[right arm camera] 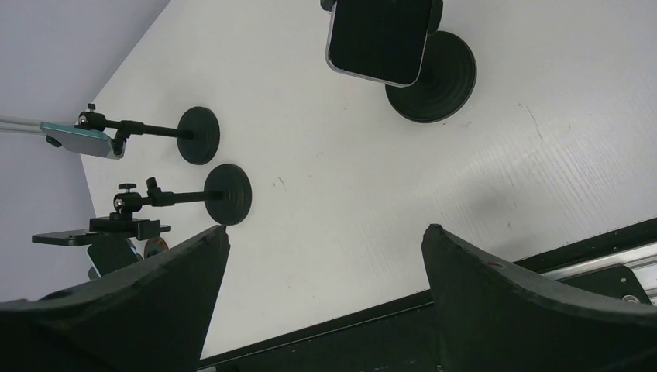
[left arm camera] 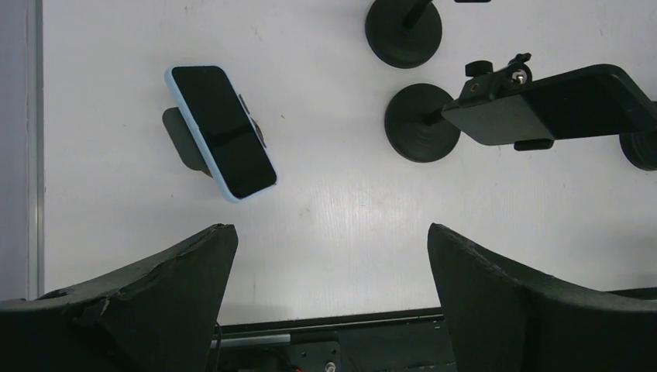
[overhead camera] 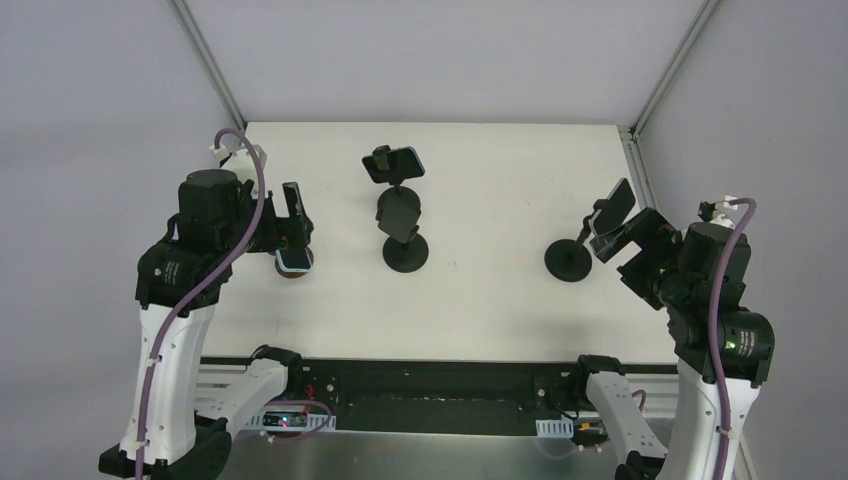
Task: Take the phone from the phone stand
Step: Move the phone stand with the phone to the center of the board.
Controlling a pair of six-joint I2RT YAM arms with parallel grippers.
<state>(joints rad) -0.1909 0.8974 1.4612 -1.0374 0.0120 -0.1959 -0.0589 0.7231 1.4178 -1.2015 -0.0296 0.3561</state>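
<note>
Blue-cased phone point(left arm camera: 222, 132) on stand point(left arm camera: 180, 139) near tabletop point(left arm camera: 349, 217) left edge, bare surface around it. Left gripper point(left arm camera: 329, 298) above, fingers point(left arm camera: 147, 302) spread wide, touching nothing. Second phone point(right arm camera: 378, 35) on right stand point(right arm camera: 435, 77); right gripper point(right arm camera: 325, 302) likewise spread, apart. Top and right wrist views show third phone point(overhead camera: 393, 163) at rear centre.

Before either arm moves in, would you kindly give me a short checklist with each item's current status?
1. left gripper open: ok.
2. right gripper open: ok.
3. blue-cased phone lined up with the left gripper's gap: not ok, it sits off to one side.
4. blue-cased phone clear of the left stand: not ok, it is mounted.
5. silver-edged phone in the right wrist view, on the right stand: ok.
6. How tightly either stand clamps: cannot tell.
</note>
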